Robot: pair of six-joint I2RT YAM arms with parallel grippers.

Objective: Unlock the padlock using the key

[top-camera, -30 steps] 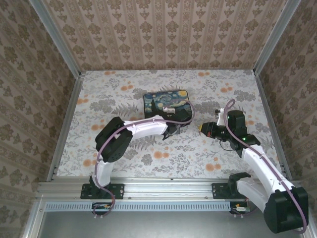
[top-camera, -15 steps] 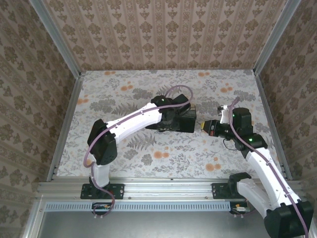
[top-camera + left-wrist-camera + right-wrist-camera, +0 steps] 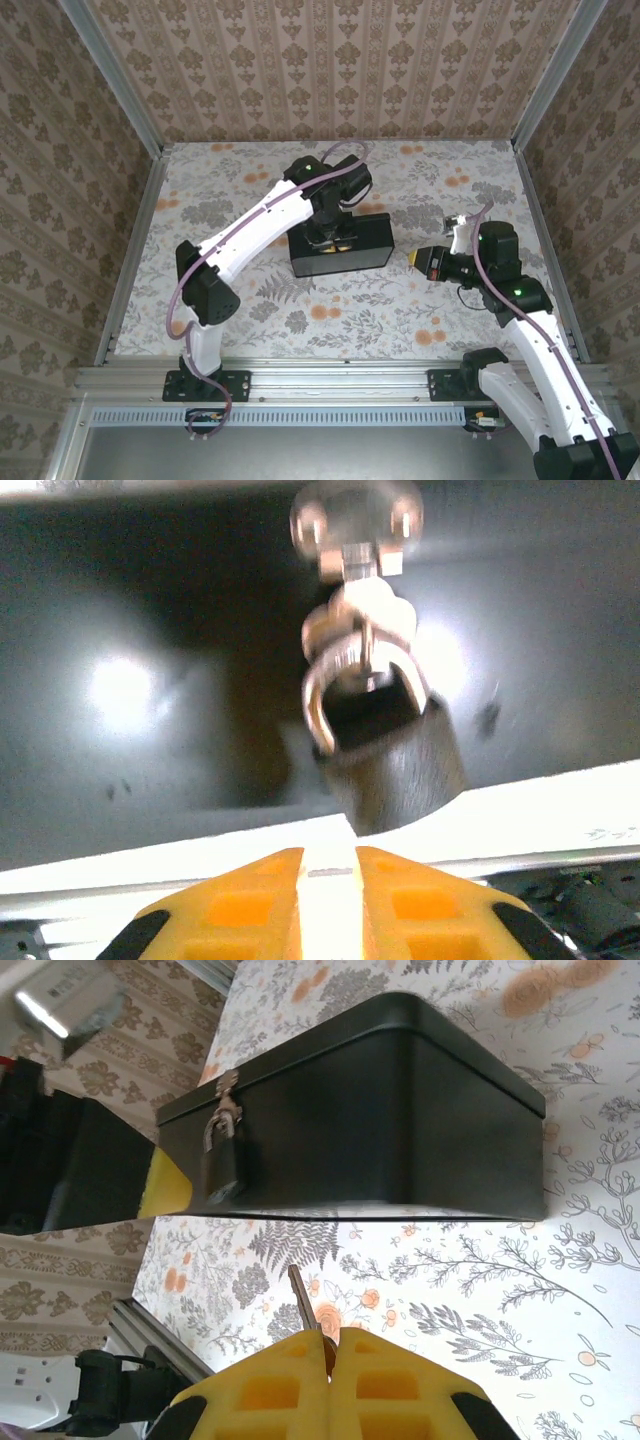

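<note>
The black box (image 3: 365,250) sits mid-floor with only black faces showing; its painted lid is out of sight. The small padlock (image 3: 390,755) hangs from the box's hasp, its shackle closed through the ring. It is also seen in the right wrist view, the padlock (image 3: 222,1165) on the box (image 3: 400,1130). My left gripper (image 3: 330,865) reaches down over the box (image 3: 335,240), its tips just short of the padlock, a narrow gap between its fingers and nothing in it. My right gripper (image 3: 330,1338) is shut on the thin dark key (image 3: 302,1302), whose blade points toward the box. It hovers to the right of the box (image 3: 418,259).
Patterned walls enclose the floral floor on three sides. An aluminium rail (image 3: 300,375) runs along the near edge. Open floor lies left of the box and in front of it.
The left arm swung up and over the box, and the box turned so its painted lid no longer shows. The right gripper rose a little with the key.
</note>
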